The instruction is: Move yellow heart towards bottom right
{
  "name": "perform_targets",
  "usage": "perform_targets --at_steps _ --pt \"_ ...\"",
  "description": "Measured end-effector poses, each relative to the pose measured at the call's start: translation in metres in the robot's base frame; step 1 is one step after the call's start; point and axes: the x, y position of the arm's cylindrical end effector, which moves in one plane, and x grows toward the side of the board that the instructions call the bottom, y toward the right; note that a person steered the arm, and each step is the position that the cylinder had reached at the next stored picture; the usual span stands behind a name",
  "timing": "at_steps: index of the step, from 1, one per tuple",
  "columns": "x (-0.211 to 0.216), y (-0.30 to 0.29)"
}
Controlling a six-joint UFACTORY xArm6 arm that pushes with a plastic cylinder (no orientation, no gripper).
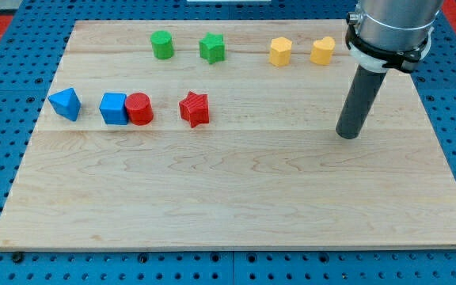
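— Tip check first: where is it?

— My tip [347, 134] sits on the wooden surface [236, 206] in the right part of the frame, below and slightly right of the yellow heart [322, 51], well apart from it. No fingers on this rig, just the dark rod, so nothing to call apart or together.

— And the yellow heart itself?

— Upper right of the frame, near the surface's top edge. Just to its left, close but not touching, stands a yellow block [280, 51] with a faceted outline; exact shape is hard to call.

— Rest of the top row?

— Further left, a green star-like block [211, 48], and beside it, apart, a green cylinder [161, 44].

— Lower row?

— Left half of the frame. A blue triangular block [66, 104] at far left, then a blue cube [113, 108] touching a red cylinder [139, 108] on its right. A red star [195, 108] stands a little further right, alone.

— Anything touching the rod?

— No block does. The rod's metal collar [386, 32] crowds the upper right corner.
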Motion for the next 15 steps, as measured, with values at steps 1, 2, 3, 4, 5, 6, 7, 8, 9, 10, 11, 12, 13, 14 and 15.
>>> perform_targets --at_steps 1,2,3,4,5,6,7,8,9,10,11,12,13,14,15 --pt "0.0 0.001" --pt "0.0 0.001" --pt "-0.008 0.01" --pt "-0.034 0.074" --pt "-0.035 0.126" --pt "-0.049 0.17" --pt "-0.054 0.176" --pt "-0.108 0.159" --pt "-0.186 0.104" --pt "-0.251 0.021" --pt "-0.209 -0.033" --pt "-0.123 -0.008" --pt "-0.08 -0.001" --pt "-0.125 -0.027" --pt "-0.141 0.042"
